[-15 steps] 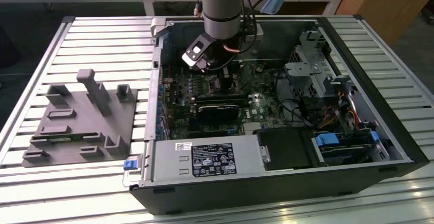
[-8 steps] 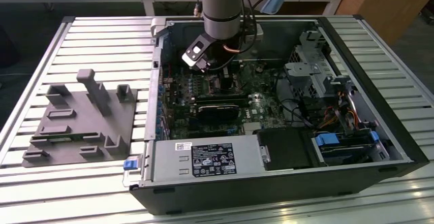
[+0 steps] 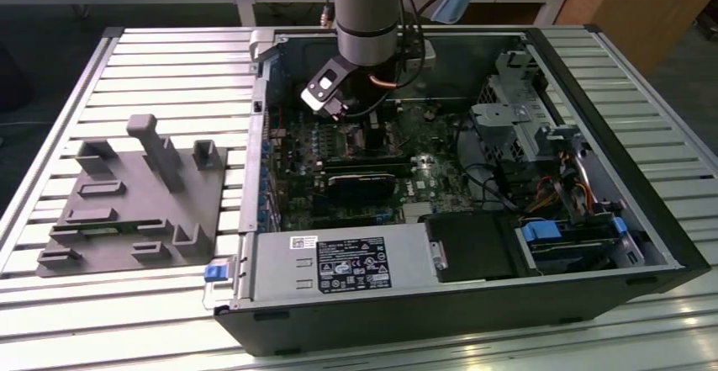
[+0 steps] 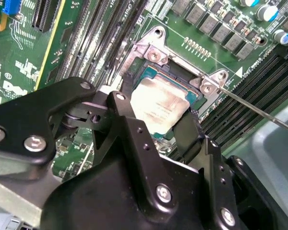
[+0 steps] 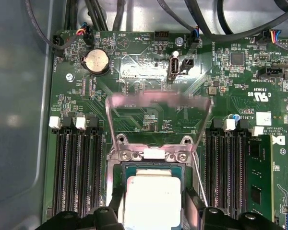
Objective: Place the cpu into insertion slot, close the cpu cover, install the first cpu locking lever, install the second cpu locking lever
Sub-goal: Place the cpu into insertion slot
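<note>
The cpu (image 4: pixel 158 103), a small square chip with a silver face, lies in or just above the insertion slot (image 4: pixel 177 77) on the green motherboard. It is also seen in the first wrist view as the cpu (image 5: pixel 152 199) inside the black-rimmed slot (image 5: pixel 149 166). My gripper (image 4: pixel 156 111) straddles the chip, its black fingers (image 4: pixel 187 130) open beside two opposite edges. From outside, the gripper (image 3: pixel 356 131) hangs inside the open computer case. The cpu cover (image 5: pixel 159 100) stands raised on its hinge behind the slot. One thin wire lever (image 4: pixel 259 113) sticks out beside the socket.
Long black memory slots (image 5: pixel 77 167) flank the socket on both sides, and a coin battery (image 5: pixel 96 61) sits beyond the cover. A black card (image 3: pixel 359 188), cables (image 3: pixel 561 190) and a power supply (image 3: pixel 336 266) crowd the case. A grey fixture plate (image 3: pixel 134 194) lies at the exterior view's left.
</note>
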